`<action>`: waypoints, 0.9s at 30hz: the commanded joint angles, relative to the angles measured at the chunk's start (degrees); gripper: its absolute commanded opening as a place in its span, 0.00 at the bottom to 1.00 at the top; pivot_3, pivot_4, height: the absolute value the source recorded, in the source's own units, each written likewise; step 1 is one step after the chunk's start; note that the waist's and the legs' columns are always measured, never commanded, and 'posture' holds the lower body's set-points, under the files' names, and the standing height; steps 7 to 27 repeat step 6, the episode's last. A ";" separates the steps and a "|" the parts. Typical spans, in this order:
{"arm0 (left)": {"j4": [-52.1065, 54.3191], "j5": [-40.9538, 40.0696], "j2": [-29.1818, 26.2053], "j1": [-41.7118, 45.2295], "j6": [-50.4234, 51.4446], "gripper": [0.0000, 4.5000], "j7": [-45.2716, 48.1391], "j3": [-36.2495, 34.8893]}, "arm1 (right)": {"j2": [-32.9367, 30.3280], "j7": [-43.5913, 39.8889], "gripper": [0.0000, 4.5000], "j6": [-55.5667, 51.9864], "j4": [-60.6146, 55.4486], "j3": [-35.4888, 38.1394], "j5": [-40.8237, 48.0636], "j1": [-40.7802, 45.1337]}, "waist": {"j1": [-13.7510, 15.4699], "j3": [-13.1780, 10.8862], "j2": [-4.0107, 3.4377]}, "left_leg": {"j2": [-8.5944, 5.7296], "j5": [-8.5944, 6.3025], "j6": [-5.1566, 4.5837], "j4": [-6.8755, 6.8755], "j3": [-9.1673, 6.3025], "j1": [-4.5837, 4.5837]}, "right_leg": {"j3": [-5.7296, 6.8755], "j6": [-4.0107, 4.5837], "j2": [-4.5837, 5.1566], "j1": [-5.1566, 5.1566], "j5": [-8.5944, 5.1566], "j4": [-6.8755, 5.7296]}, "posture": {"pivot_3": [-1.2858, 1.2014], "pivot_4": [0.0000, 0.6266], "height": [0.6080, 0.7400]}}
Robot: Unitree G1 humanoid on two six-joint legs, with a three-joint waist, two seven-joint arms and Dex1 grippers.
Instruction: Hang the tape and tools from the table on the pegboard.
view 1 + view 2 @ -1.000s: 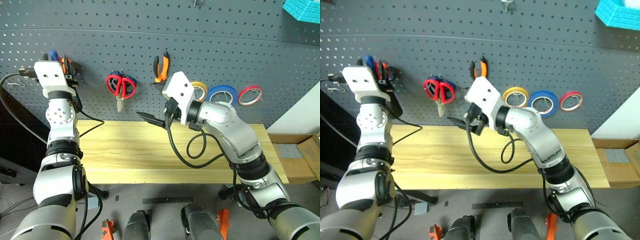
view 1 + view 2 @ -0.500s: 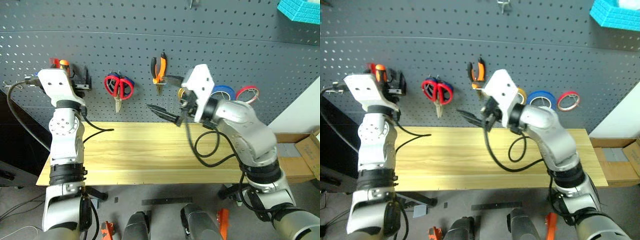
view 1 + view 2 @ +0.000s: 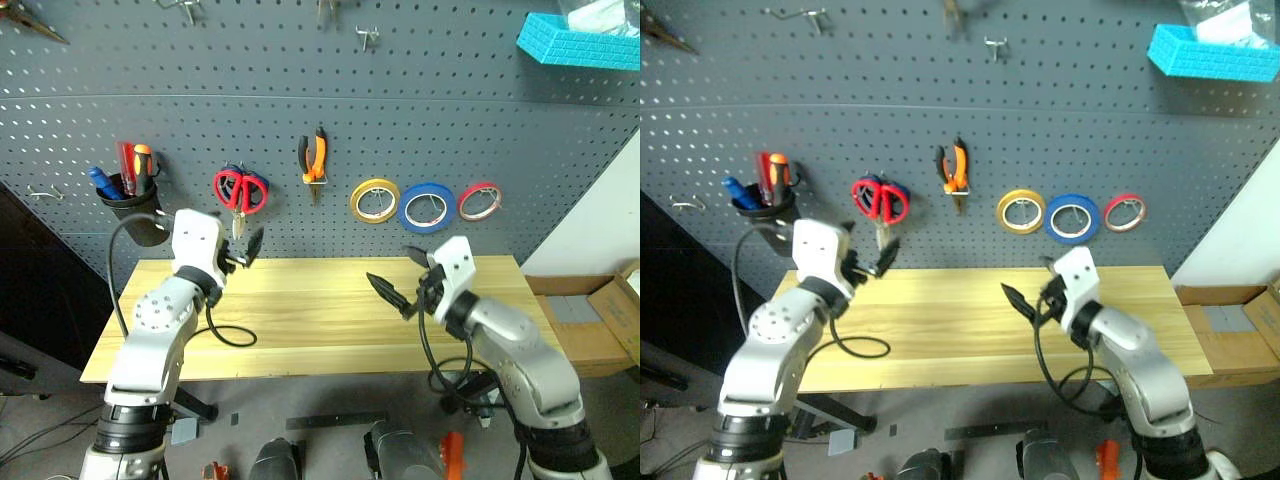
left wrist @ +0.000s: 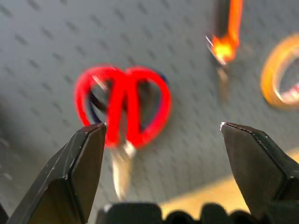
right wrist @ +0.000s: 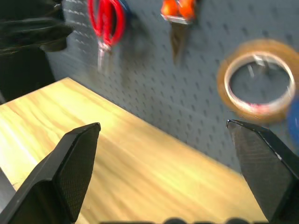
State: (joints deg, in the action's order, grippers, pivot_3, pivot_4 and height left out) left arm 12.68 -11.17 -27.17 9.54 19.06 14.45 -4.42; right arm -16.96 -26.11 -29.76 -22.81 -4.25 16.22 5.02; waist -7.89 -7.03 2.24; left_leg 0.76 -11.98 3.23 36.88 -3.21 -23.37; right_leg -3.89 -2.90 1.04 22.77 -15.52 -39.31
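Both arms are low over the table point(image 3: 300, 340) and both are empty-handed. The left gripper point(image 3: 245, 250) has its black fingers spread wide with nothing between them, and the right gripper point(image 3: 395, 293) is gaping just as wide, also holding nothing.

The task's things are on the pegboard point(image 3: 420, 120), not on the wood. The red-handled scissors point(image 3: 238, 192) hang at about 12 o'clock from the left gripper, just above it, blades pointing straight down, so the long axis is vertical. In the left wrist view they sit left of centre, by the left fingertip, against the board. The pliers point(image 3: 313, 160) hang at 1 o'clock from that gripper, jaws down. The blue tape point(image 3: 427, 207) hangs flat on its hook at roughly 1 o'clock from the right gripper, between a yellow roll point(image 3: 374, 201) and a red roll point(image 3: 479, 201). The blue-handled screwdriver point(image 3: 103, 183) stands handle up in a black cup point(image 3: 135, 208) at 10 o'clock from the left gripper.

The planks look bare, so I judge the hanging done. Were any item to need a nudge, the left arm is nearer the scissors, the right nearer the tape.
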 commanded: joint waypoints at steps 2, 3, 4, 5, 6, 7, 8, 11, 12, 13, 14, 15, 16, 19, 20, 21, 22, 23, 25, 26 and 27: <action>-5.52 3.08 2.48 -4.52 -6.57 0.93 -0.09 0.22 | 1.41 3.09 1.00 13.42 11.92 4.09 -4.06 -2.30 | -0.09 0.60 -0.12 | 0.02 -0.02 -0.01 -0.16 0.14 0.69 | -0.05 -0.11 0.00 -0.74 -0.10 0.33 | 0.48 0.02 1.00; -7.39 3.11 3.28 -5.54 -7.67 0.93 -0.20 -0.25 | 1.02 3.84 1.00 17.30 16.11 4.10 -6.18 -2.50 | -0.11 0.91 -0.12 | 0.02 -0.02 0.00 -0.15 0.21 0.76 | -0.12 -0.06 0.00 -0.78 -0.14 0.34 | 0.48 0.01 1.00; -8.68 3.14 3.92 -6.09 -8.49 0.93 -0.25 -0.62 | 0.75 4.26 1.00 20.25 19.14 4.07 -7.62 -2.56 | -0.10 1.27 -0.14 | 0.02 -0.02 -0.01 -0.12 0.23 0.80 | -0.15 -0.03 0.00 -0.81 -0.16 0.37 | 0.48 0.00 1.00; -9.91 3.59 4.41 -6.67 -9.71 0.93 -0.74 -0.99 | 0.37 4.89 1.00 23.32 22.16 3.91 -9.30 -2.52 | -0.08 1.74 -0.16 | 0.02 -0.02 -0.01 -0.10 0.22 0.81 | -0.14 -0.03 0.01 -0.84 -0.16 0.37 | 0.48 0.00 1.00; -10.71 3.72 4.79 -7.20 -10.80 0.93 -0.75 -1.27 | 0.23 5.19 1.00 25.58 24.56 3.96 -10.20 -2.41 | -0.08 1.74 -0.16 | 0.02 -0.02 -0.01 -0.09 0.23 0.86 | -0.14 -0.03 0.01 -0.90 -0.17 0.38 | 0.48 0.00 1.00; -10.71 3.72 4.79 -7.20 -10.80 0.93 -0.75 -1.27 | 0.23 5.19 1.00 25.58 24.56 3.96 -10.20 -2.41 | -0.08 1.74 -0.16 | 0.02 -0.02 -0.01 -0.09 0.23 0.86 | -0.14 -0.03 0.01 -0.90 -0.17 0.38 | 0.48 0.00 1.00; -10.71 3.72 4.79 -7.20 -10.80 0.93 -0.75 -1.27 | 0.23 5.19 1.00 25.58 24.56 3.96 -10.20 -2.41 | -0.08 1.74 -0.16 | 0.02 -0.02 -0.01 -0.09 0.23 0.86 | -0.14 -0.03 0.01 -0.90 -0.17 0.38 | 0.48 0.00 1.00; -10.71 3.72 4.79 -7.20 -10.80 0.93 -0.75 -1.27 | 0.23 5.19 1.00 25.58 24.56 3.96 -10.20 -2.41 | -0.08 1.74 -0.16 | 0.02 -0.02 -0.01 -0.09 0.23 0.86 | -0.14 -0.03 0.01 -0.90 -0.17 0.38 | 0.48 0.00 1.00; -10.71 3.72 4.79 -7.20 -10.80 0.93 -0.75 -1.27 | 0.23 5.19 1.00 25.58 24.56 3.96 -10.20 -2.41 | -0.08 1.74 -0.16 | 0.02 -0.02 -0.01 -0.09 0.23 0.86 | -0.14 -0.03 0.01 -0.90 -0.17 0.38 | 0.48 0.00 1.00; -10.71 3.72 4.79 -7.20 -10.80 0.93 -0.75 -1.27 | 0.23 5.19 1.00 25.58 24.56 3.96 -10.20 -2.41 | -0.08 1.74 -0.16 | 0.02 -0.02 -0.01 -0.09 0.23 0.86 | -0.14 -0.03 0.01 -0.90 -0.17 0.38 | 0.48 0.00 1.00; -10.71 3.72 4.79 -7.20 -10.80 0.93 -0.75 -1.27 | 0.23 5.19 1.00 25.58 24.56 3.96 -10.20 -2.41 | -0.08 1.74 -0.16 | 0.02 -0.02 -0.01 -0.09 0.23 0.86 | -0.14 -0.03 0.01 -0.90 -0.17 0.38 | 0.48 0.00 1.00; -10.71 3.72 4.79 -7.20 -10.80 0.93 -0.75 -1.27 | 0.23 5.19 1.00 25.58 24.56 3.96 -10.20 -2.41 | -0.08 1.74 -0.16 | 0.02 -0.02 -0.01 -0.09 0.23 0.86 | -0.14 -0.03 0.01 -0.90 -0.17 0.38 | 0.48 0.00 1.00; -10.71 3.72 4.79 -7.20 -10.80 0.93 -0.75 -1.27 | 0.23 5.19 1.00 25.58 24.56 3.96 -10.20 -2.41 | -0.08 1.74 -0.16 | 0.02 -0.02 -0.01 -0.09 0.23 0.86 | -0.14 -0.03 0.01 -0.90 -0.17 0.38 | 0.48 0.00 1.00; -10.71 3.72 4.79 -7.20 -10.80 0.93 -0.75 -1.27 | 0.23 5.19 1.00 25.58 24.56 3.96 -10.20 -2.41 | -0.08 1.74 -0.16 | 0.02 -0.02 -0.01 -0.09 0.23 0.86 | -0.14 -0.03 0.01 -0.90 -0.17 0.38 | 0.48 0.00 1.00; -10.71 3.72 4.79 -7.20 -10.80 0.93 -0.75 -1.27 | 0.23 5.19 1.00 25.58 24.56 3.96 -10.20 -2.41 | -0.08 1.74 -0.16 | 0.02 -0.02 -0.01 -0.09 0.23 0.86 | -0.14 -0.03 0.01 -0.90 -0.17 0.38 | 0.48 0.00 1.00; -10.71 3.72 4.79 -7.20 -10.80 0.93 -0.75 -1.27 | 0.23 5.19 1.00 25.58 24.56 3.96 -10.20 -2.41 | -0.08 1.74 -0.16 | 0.02 -0.02 -0.01 -0.09 0.23 0.86 | -0.14 -0.03 0.01 -0.90 -0.17 0.38 | 0.48 0.00 1.00; -10.71 3.72 4.79 -7.20 -10.80 0.93 -0.75 -1.27 | 0.23 5.19 1.00 25.58 24.56 3.96 -10.20 -2.41 | -0.08 1.74 -0.16 | 0.02 -0.02 -0.01 -0.09 0.23 0.86 | -0.14 -0.03 0.01 -0.90 -0.17 0.38 | 0.48 0.00 1.00; -10.71 3.72 4.79 -7.20 -10.80 0.93 -0.75 -1.27 | 0.23 5.19 1.00 25.58 24.56 3.96 -10.20 -2.41 | -0.08 1.74 -0.16 | 0.02 -0.02 -0.01 -0.09 0.23 0.86 | -0.14 -0.03 0.01 -0.90 -0.17 0.38 | 0.48 0.00 1.00; -10.71 3.72 4.79 -7.20 -10.80 0.93 -0.75 -1.27 | 0.23 5.19 1.00 25.58 24.56 3.96 -10.20 -2.41 | -0.08 1.74 -0.16 | 0.02 -0.02 -0.01 -0.09 0.23 0.86 | -0.14 -0.03 0.01 -0.90 -0.17 0.38 | 0.48 0.00 1.00; -10.71 3.72 4.79 -7.20 -10.80 0.93 -0.75 -1.27 | 0.23 5.19 1.00 25.58 24.56 3.96 -10.20 -2.41 | -0.08 1.74 -0.16 | 0.02 -0.02 -0.01 -0.09 0.23 0.86 | -0.14 -0.03 0.01 -0.90 -0.17 0.38 | 0.48 0.00 1.00; -10.71 3.72 4.79 -7.20 -10.80 0.93 -0.75 -1.27 | 0.23 5.19 1.00 25.58 24.56 3.96 -10.20 -2.41 | -0.08 1.74 -0.16 | 0.02 -0.02 -0.01 -0.09 0.23 0.86 | -0.14 -0.03 0.01 -0.90 -0.17 0.38 | 0.48 0.00 1.00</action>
